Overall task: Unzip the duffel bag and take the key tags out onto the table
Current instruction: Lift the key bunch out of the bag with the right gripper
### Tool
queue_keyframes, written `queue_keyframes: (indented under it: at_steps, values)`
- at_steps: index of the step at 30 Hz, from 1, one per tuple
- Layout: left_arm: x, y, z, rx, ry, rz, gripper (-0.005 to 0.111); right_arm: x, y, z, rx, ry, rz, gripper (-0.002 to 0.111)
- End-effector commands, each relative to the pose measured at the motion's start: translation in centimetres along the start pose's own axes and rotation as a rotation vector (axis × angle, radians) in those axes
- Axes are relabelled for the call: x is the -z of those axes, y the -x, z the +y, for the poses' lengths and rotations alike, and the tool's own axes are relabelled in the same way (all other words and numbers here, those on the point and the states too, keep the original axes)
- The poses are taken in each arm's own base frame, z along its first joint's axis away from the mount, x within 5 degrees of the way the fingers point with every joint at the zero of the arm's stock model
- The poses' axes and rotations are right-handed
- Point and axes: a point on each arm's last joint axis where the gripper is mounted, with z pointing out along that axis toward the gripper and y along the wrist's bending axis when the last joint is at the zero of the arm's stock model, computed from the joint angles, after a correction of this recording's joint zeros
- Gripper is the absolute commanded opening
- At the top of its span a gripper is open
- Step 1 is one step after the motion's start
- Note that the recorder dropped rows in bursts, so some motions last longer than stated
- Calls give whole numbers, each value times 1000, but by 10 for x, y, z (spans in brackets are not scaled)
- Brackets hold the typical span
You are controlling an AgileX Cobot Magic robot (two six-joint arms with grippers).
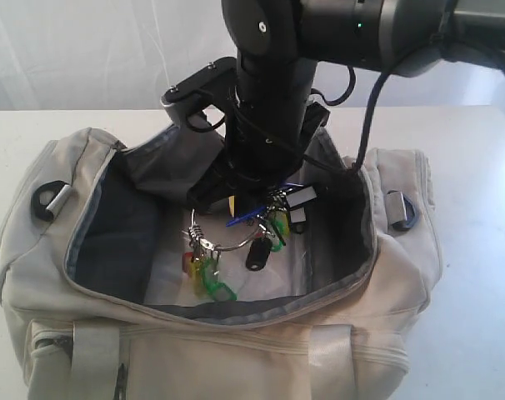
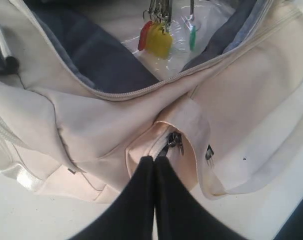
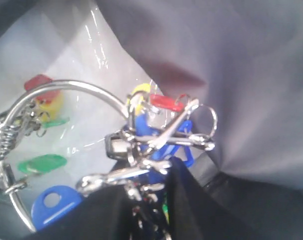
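Observation:
The cream duffel bag [image 1: 319, 350] lies on the white table [image 1: 473, 150] with its zip flap folded back and the dark lining showing. My right gripper [image 1: 236, 198] reaches down into the opening and is shut on the metal rings of the key tags [image 1: 236, 250]. The bunch of green, yellow, red, blue and black tags hangs from it inside the bag. In the right wrist view the rings and clips of the key tags [image 3: 156, 132] sit between the dark fingers of the right gripper [image 3: 151, 200]. My left gripper [image 2: 154, 159] is shut and clear of the zip pull [image 2: 174, 143] at the front of the duffel bag [image 2: 101, 125].
A clear plastic sheet [image 1: 269, 279] covers the bag's floor under the tags. Black D-rings with webbing sit at the left end [image 1: 48, 200] and the right end [image 1: 401, 208]. The bag's walls stand close around the right arm. Bare table [image 2: 46, 215] lies beside the left gripper.

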Motion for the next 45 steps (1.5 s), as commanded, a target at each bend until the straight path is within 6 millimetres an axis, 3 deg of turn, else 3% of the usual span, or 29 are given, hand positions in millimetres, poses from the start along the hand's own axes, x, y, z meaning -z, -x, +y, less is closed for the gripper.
queue_keyframes:
  at_steps: [1, 15, 20, 26, 35, 40, 45]
  values:
    - [0, -1, -3, 16, -20, -6, 0, 27, -5, -7, 10, -8, -67, 0]
    - [0, -1, -3, 12, -20, -6, 0, 127, -44, -19, -18, -33, -263, 0]
    - [0, -1, -3, -6, -19, -5, 0, 189, -83, -25, -70, -34, -432, 0]
    - [-3, -5, -3, -3, -23, 7, 0, 233, -120, -33, -137, -68, -569, 0]
    - [-4, -5, -3, -3, -22, 7, 0, 215, -178, -44, -221, -187, -518, 0]
    - [-4, -5, -3, -3, -22, 7, 0, 207, -193, -56, -293, -261, -486, 0]
    - [-4, -5, -3, -1, -23, 5, 0, 187, -201, -65, -342, -300, -400, 0]
